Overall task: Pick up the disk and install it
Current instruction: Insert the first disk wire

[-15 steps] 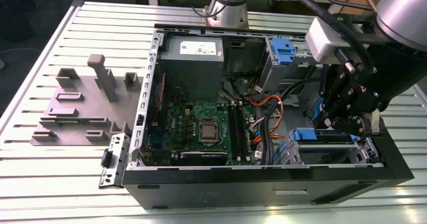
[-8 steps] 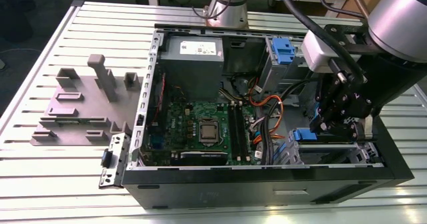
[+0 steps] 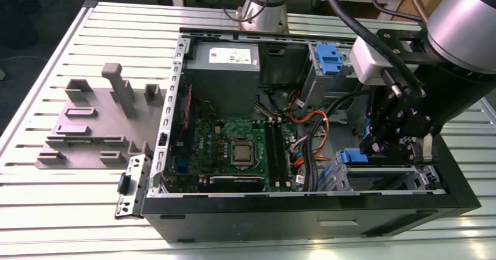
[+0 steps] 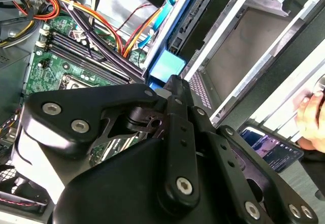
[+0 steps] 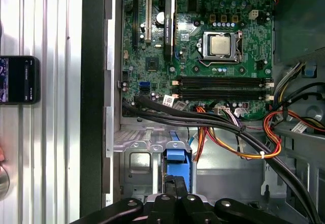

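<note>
The open computer case (image 3: 310,205) lies on its side on the slatted table. Of the disk I see mainly its blue plastic end (image 3: 352,155) (image 5: 177,155) (image 4: 166,65), sitting at the mouth of the metal drive bay (image 3: 387,179) near the case's front corner. The rest of the disk's body is hidden by the bay and the arm. My gripper (image 3: 387,150) (image 5: 175,186) hangs right over that blue end with its fingers (image 4: 175,84) drawn together. I cannot tell whether the tips touch the blue plastic.
The motherboard (image 3: 232,150) and orange and black cables (image 3: 310,138) lie beside the bay. Another blue clip (image 3: 329,60) sits on the upper cage. A grey fixture (image 3: 97,126) stands on the exterior view's left. A phone (image 5: 20,79) and a hand (image 4: 310,115) are beside the case.
</note>
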You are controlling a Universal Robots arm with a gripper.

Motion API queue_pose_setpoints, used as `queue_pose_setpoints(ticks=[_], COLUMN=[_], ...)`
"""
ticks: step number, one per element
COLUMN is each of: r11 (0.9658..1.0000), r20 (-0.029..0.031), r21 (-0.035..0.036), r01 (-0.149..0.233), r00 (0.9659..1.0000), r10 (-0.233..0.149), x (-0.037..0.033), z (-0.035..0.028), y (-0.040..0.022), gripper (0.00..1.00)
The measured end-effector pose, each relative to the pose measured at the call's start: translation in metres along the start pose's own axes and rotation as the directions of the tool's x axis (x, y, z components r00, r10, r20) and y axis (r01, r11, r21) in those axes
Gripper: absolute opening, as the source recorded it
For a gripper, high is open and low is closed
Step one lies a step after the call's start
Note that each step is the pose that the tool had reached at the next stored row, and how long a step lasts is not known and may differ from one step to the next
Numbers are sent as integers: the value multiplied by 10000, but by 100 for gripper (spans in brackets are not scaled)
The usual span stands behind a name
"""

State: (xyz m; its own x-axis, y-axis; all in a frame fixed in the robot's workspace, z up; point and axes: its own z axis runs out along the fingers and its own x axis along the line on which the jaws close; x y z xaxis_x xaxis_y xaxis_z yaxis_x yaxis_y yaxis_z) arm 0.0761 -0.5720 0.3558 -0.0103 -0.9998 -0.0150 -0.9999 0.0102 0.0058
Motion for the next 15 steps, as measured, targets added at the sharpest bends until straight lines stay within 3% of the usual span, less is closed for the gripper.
queue_pose_setpoints(ticks=[15], r11=[10000], r20=[0], r21=[0], r01=[-1], r00=[10000], r10=[1], x=[0], z=[-1], y=[-33], gripper=[11])
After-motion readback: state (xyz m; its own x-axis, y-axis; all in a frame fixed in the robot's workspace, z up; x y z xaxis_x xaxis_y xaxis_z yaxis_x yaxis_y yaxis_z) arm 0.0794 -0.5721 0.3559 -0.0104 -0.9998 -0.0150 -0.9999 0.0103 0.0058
